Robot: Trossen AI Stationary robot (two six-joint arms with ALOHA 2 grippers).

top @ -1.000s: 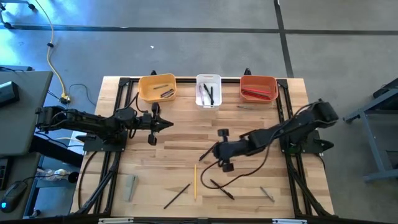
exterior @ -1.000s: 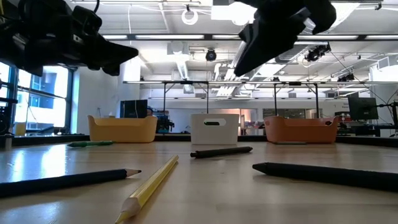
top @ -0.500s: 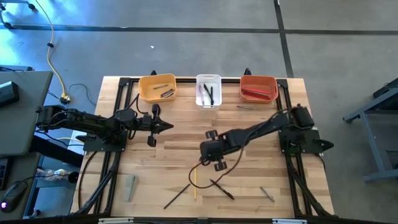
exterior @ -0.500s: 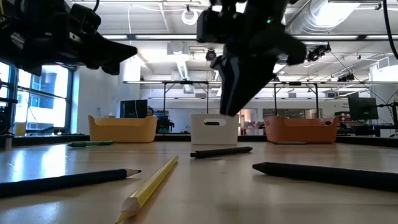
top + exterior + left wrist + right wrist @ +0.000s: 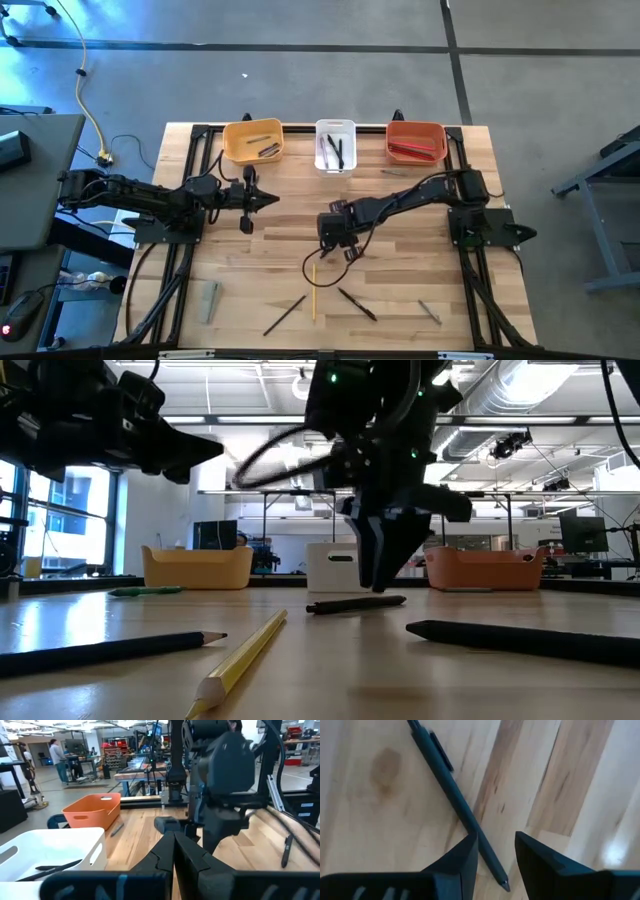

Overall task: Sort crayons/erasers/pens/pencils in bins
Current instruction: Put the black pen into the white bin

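Right wrist view: black pen (image 5: 457,805) lies flat on table (image 5: 400,280) mid-area, its tip end between right gripper (image 5: 495,851) fingers, which are slightly apart, w/ nothing gripped. High view: yellow pencil (image 5: 313,291) just nearer front edge; three bins (image 5: 336,145) along far edge. Left gripper (image 5: 268,201) hovers near yellow bin, fingers together, empty.

Pale wood-plank table (image 5: 400,290), smooth plastic bins (image 5: 253,141).
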